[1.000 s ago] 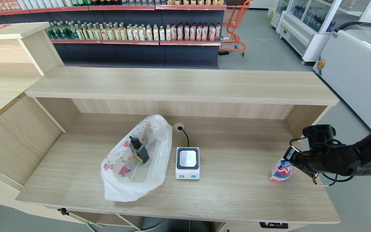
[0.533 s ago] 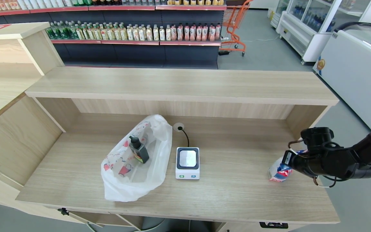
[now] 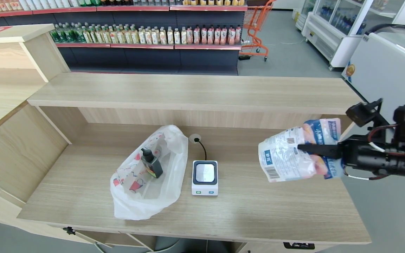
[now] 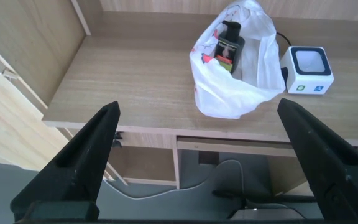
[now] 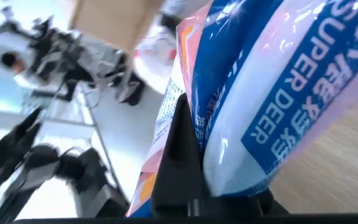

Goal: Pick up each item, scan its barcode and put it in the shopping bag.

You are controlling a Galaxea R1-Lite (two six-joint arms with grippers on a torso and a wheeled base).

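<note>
Light wooden counter point(image 3: 258, 214), grain running side to side, walled at both ends. Raised ledge point(image 3: 195, 93) of the same wood along the far side. Round cable hole point(image 3: 195, 138) in the worktop near the back. Small black latch point(image 3: 69, 230) under the near edge, left. Taller wooden side unit point(image 3: 9, 52) beyond the left wall. Behind, dark shelving point(image 3: 146, 56) with red rails, lined with rows of bottles point(image 3: 146, 35). Orange shopping trolley point(image 3: 257, 24) just right of it, on grey floor point(image 3: 287, 59). White glass-fronted cooler point(image 3: 329, 28) farther right; white chest freezer point(image 3: 389, 70) nearer.
</note>
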